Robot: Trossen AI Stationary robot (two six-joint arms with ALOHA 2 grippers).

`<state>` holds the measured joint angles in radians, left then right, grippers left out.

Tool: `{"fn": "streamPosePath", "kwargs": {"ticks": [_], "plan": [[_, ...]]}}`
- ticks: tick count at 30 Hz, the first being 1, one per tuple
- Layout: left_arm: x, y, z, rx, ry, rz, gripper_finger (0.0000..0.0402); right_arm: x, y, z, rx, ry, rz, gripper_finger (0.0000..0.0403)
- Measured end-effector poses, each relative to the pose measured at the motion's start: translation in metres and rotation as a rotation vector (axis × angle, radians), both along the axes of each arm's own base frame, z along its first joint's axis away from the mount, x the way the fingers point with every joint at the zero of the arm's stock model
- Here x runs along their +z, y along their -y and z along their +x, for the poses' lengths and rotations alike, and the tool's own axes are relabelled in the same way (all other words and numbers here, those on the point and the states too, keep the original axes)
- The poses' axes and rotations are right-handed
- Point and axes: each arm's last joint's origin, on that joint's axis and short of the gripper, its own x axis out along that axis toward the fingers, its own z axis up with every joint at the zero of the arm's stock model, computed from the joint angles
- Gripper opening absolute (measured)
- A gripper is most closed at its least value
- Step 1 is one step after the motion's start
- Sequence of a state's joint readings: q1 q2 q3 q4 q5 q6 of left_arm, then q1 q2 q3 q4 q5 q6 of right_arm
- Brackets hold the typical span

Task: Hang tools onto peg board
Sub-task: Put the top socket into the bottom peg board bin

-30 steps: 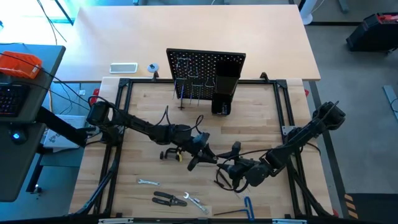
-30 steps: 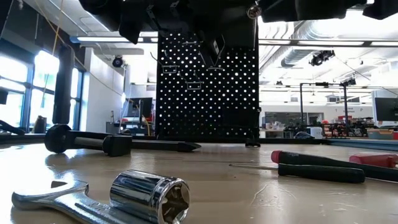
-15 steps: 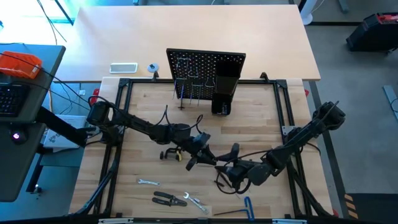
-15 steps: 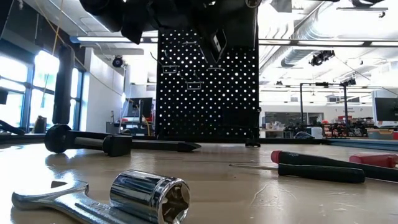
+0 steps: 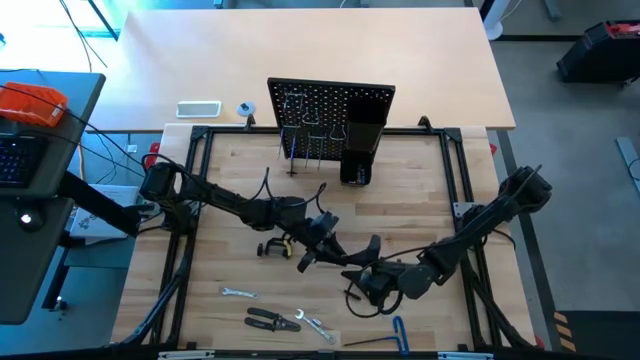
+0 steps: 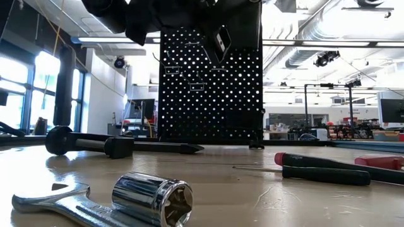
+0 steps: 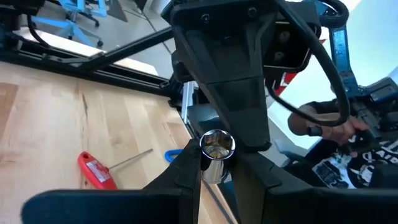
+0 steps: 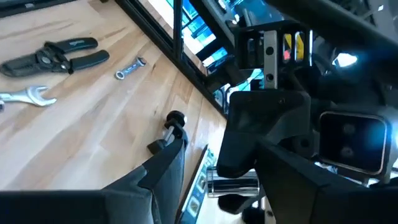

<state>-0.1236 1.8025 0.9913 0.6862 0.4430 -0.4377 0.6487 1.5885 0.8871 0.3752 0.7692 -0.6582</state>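
Both dark arms meet over the middle of the pale wooden table (image 5: 420, 185), their grippers nearly touching. The left gripper (image 7: 219, 177) pinches a small shiny chrome socket (image 7: 216, 149) between its fingertips, holding it up above the table. Directly facing it is the right gripper (image 5: 372, 252), its fingers spread wide on either side of that socket without clamping it; the right wrist view shows the same silver cylinder (image 8: 232, 185) lying between its own dark fingers.

The upright black peg board dotted with holes (image 5: 330, 105) stands at the far edge of the table, well apart from both grippers, with thin metal hooks and a black box-shaped holder (image 5: 360, 150) on its right part. No tools hang from it yet.

The rest lie on the table: a black C-clamp (image 5: 270, 247) just beside the left gripper, a small silver wrench (image 5: 237, 293), black-handled pliers (image 5: 265, 318), another silver wrench (image 5: 315, 325), and a blue-handled hex key (image 5: 400, 333) near the front edge. Up close in the low view sit a second chrome socket (image 6: 153, 198), on a flat silver wrench (image 6: 44, 202), and a red-handled screwdriver (image 6: 379, 162).
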Motion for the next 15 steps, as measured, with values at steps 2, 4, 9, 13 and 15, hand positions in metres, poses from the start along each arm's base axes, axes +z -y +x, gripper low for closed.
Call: {"fn": "streamPosePath", "kwargs": {"ticks": [2,4,9,13,15], "plan": [[-0.0007,0.0005,-0.0003,-0.009,-0.009,-0.004,0.0052,-0.0043,-0.0017,0.0023,0.003,-0.001,-0.020,0.0193],[-0.0013,0.0006,-0.0004,-0.015,-0.015,-0.006,0.0052,-0.0082,-0.0025,0.0041,-0.015,-0.001,-0.030,0.0193],[-0.0018,0.0000,-0.0004,-0.019,-0.022,-0.013,0.0052,-0.0108,-0.0023,0.0050,-0.061,0.004,-0.046,0.0193],[-0.0012,0.0001,-0.0003,-0.017,-0.016,-0.014,0.0052,-0.0106,-0.0010,0.0052,-0.095,0.011,-0.054,0.0193],[-0.0007,0.0005,-0.0004,-0.021,-0.012,-0.016,0.0052,-0.0113,-0.0006,0.0052,-0.100,0.006,-0.063,0.0193]]}}
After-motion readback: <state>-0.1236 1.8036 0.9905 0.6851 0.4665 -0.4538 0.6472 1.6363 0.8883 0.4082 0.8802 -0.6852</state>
